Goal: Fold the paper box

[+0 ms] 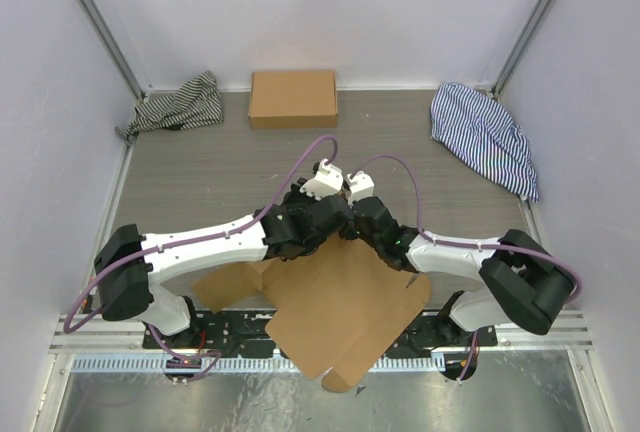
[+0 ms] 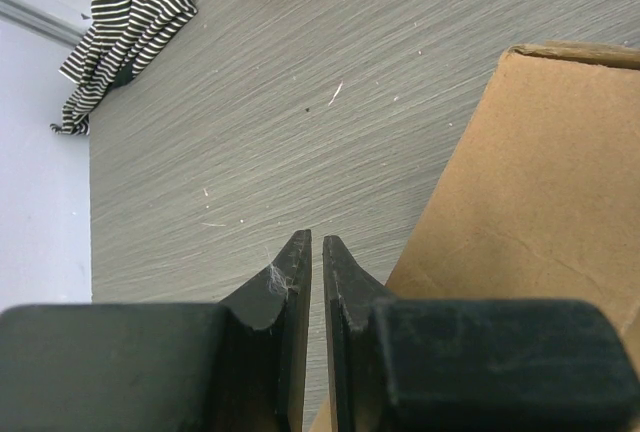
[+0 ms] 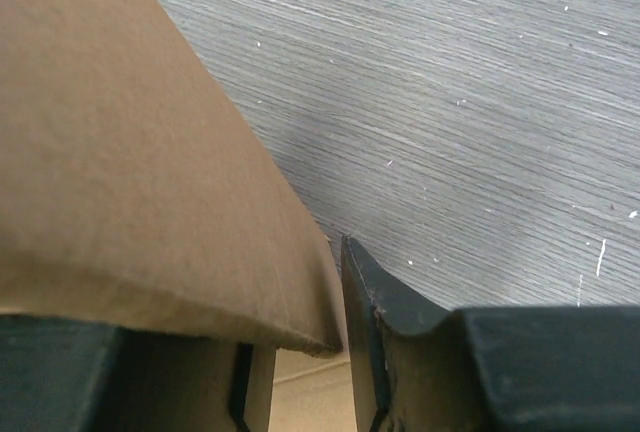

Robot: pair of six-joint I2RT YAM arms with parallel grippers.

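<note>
Top external view shows the paper box (image 1: 340, 317) as a mostly flat brown sheet at 6 o'clock on the surface (image 1: 220, 167), tilted, with its near corner hanging past the surface's near edge over the arm bases.

Risks, from the left: the left claw (image 2: 316, 242) has its jaws nearly together. Only a slit shows between the tips, with nothing seen in it, and the cardboard lies just beside it at its 3 o'clock. I cannot tell whether it pinches the sheet lower down. If it does not, that side is unsupported and the sheet could swing or slide off toward 6 o'clock. The right claw (image 3: 295, 372) stands narrowly parted, the sheet's edge between its jaws and a panel curving over one finger; I cannot tell whether it truly clamps. A loose hold would let the sheet slip, and a hard pull against the bend could crease the panel away from its fold line.

Containers: the sheet forms no tray yet and holds nothing. Along the far side, a dark striped cloth (image 1: 180, 104) lies at 11 o'clock, a ready-formed cardboard box (image 1: 293, 98) sits at 12 o'clock, closed with its contents hidden, and a blue striped cloth (image 1: 485, 137) lies at 1 o'clock
</note>
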